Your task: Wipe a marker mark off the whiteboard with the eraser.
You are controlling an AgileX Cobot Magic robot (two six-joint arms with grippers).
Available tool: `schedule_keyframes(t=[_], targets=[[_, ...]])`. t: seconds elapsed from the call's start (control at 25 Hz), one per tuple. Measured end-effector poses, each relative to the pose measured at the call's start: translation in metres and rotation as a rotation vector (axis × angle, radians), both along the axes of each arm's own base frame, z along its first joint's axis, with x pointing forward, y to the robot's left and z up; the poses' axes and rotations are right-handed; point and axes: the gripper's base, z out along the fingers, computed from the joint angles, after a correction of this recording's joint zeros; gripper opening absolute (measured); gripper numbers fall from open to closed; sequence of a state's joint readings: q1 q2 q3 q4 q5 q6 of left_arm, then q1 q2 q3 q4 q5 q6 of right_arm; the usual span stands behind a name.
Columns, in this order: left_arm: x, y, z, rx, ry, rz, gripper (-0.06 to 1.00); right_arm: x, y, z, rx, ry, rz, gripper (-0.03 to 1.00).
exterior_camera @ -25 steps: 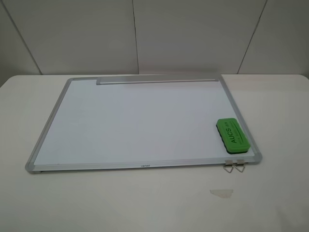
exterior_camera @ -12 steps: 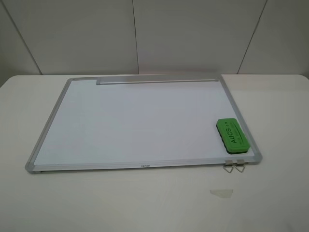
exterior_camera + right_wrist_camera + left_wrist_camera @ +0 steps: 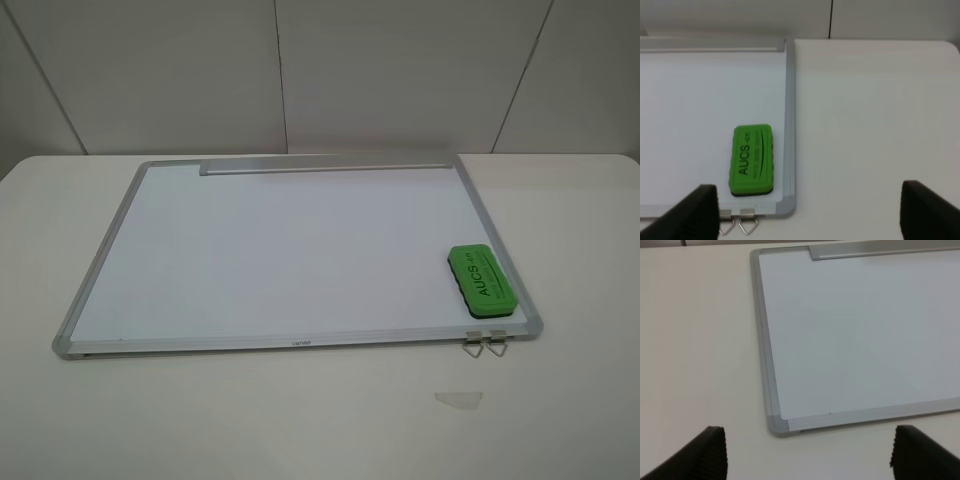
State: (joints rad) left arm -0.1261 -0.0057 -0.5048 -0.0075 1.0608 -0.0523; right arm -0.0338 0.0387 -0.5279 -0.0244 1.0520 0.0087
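The whiteboard (image 3: 290, 250) lies flat on the table, silver frame all round; its near left corner (image 3: 777, 424) is in the left wrist view. The green eraser (image 3: 483, 281) rests on the board's near right corner, lettering up, and the right wrist view shows the eraser (image 3: 752, 159) untouched. No marker mark shows on the white surface in any view. My left gripper (image 3: 807, 462) is open, hanging back from the board's corner, its dark fingers (image 3: 702, 455) wide apart. My right gripper (image 3: 810, 215) is open too, set back from the eraser. Neither arm appears in the high view.
Two metal clips (image 3: 485, 343) hang off the board's near edge below the eraser. The tray strip (image 3: 325, 166) runs along the far edge. A small pale scrap (image 3: 458, 399) lies on the table in front. A panelled wall stands behind the table.
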Motion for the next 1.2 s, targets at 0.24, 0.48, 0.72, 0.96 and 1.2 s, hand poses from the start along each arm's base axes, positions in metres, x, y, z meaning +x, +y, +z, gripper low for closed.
schedule_keyframes(t=[0.24,0.48,0.72,0.96,1.2], targets=[[0.0000,0.0000,0.0000,0.000,0.000,0.000,0.69,-0.0070,0.0002,-0.0004,-0.002,-0.040,0.000,0.73],[0.0000,0.0000,0.0000,0.000,0.000,0.000,0.69,-0.0070,0.0004,-0.0004,0.017,-0.041,-0.007,0.73],[0.0000,0.0000,0.0000,0.000,0.000,0.000,0.69,-0.0070,0.0006,-0.0004,0.026,-0.041,-0.008,0.73],[0.0000,0.0000,0.0000,0.000,0.000,0.000,0.69,-0.0070,0.0006,-0.0004,0.027,-0.041,-0.009,0.73],[0.0000,0.0000,0.0000,0.000,0.000,0.000,0.69,-0.0070,0.0006,-0.0004,0.027,-0.041,-0.009,0.73]])
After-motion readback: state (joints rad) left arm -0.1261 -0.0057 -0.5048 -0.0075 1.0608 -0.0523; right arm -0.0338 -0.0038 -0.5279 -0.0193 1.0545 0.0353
